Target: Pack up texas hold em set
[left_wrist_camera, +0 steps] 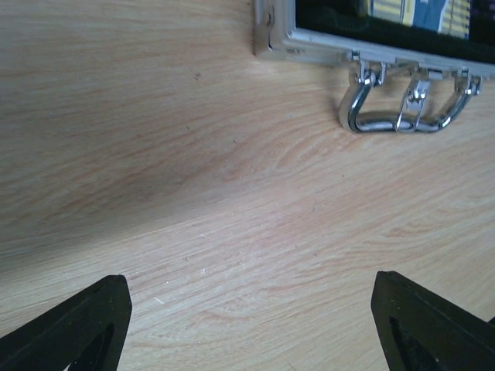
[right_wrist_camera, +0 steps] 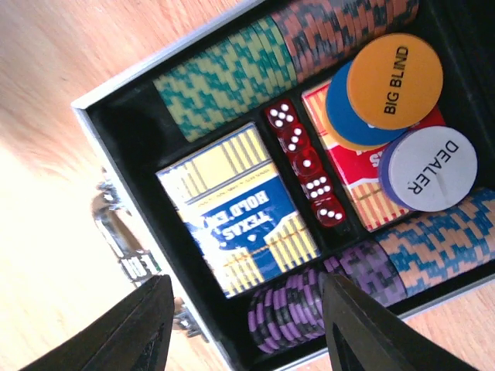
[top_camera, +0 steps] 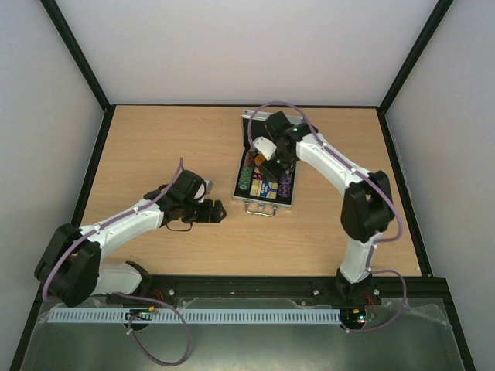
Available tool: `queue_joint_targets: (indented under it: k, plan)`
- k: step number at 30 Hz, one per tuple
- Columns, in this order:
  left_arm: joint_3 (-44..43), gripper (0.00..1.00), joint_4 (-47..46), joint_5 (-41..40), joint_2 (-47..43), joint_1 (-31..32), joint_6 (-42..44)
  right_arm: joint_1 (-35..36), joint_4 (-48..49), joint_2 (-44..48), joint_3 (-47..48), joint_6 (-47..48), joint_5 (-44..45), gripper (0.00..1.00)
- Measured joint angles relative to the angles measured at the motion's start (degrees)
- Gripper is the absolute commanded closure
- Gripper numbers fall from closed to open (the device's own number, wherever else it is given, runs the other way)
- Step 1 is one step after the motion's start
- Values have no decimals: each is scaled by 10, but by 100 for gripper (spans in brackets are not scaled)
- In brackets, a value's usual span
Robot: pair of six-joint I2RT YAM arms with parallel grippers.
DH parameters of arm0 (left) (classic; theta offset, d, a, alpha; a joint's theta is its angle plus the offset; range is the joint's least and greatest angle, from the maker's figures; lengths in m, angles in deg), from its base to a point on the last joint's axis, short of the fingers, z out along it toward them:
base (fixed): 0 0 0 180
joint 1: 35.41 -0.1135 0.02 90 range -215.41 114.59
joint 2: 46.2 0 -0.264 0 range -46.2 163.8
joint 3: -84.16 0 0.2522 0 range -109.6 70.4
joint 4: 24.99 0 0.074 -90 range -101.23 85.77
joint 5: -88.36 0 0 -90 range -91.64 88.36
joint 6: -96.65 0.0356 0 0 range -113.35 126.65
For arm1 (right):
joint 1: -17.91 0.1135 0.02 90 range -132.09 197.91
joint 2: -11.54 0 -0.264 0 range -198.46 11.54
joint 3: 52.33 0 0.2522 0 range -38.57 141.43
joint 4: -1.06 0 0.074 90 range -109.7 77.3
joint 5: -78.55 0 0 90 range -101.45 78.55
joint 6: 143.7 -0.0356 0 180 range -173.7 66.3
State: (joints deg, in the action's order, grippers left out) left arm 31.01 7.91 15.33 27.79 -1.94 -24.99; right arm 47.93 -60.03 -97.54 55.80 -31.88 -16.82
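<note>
Raise right gripper (right_wrist_camera: 244,309), parted and empty, straight up above DEALER chip (right_wrist_camera: 424,168) and dice (right_wrist_camera: 308,171); left gripper (left_wrist_camera: 247,309) wide open, idle.

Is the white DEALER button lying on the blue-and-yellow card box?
No, the DEALER button rests over the red card box, apart from the blue-and-yellow card box.

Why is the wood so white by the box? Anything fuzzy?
Right wrist: bright light washes out the table beside the case; chips look sharp. Left wrist: the handle glints, a soft shadow crosses the table. Top view: even light.
</note>
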Motion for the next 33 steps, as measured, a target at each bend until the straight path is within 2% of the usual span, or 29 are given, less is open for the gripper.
queue_joint_targets:
  k: [4,11,15,18,26,33]
  plan:
    - [-27,6,10,-23,4,-3,7,0,24,90,-72,-16,-22,47]
    - [-116,12,6,-22,54,-27,19,0,47,247,-165,-48,-32,47]
    - [-179,12,9,-19,63,-40,30,-16,50,316,-181,-67,-37,48]
    - [-241,11,9,-18,63,-47,40,-63,53,352,-180,-89,-52,49]
    - [-384,19,-8,-21,97,-73,43,-193,80,344,-127,-169,-103,53]
    - [-486,32,-23,-15,204,-101,36,-247,136,265,-84,-236,-157,60]
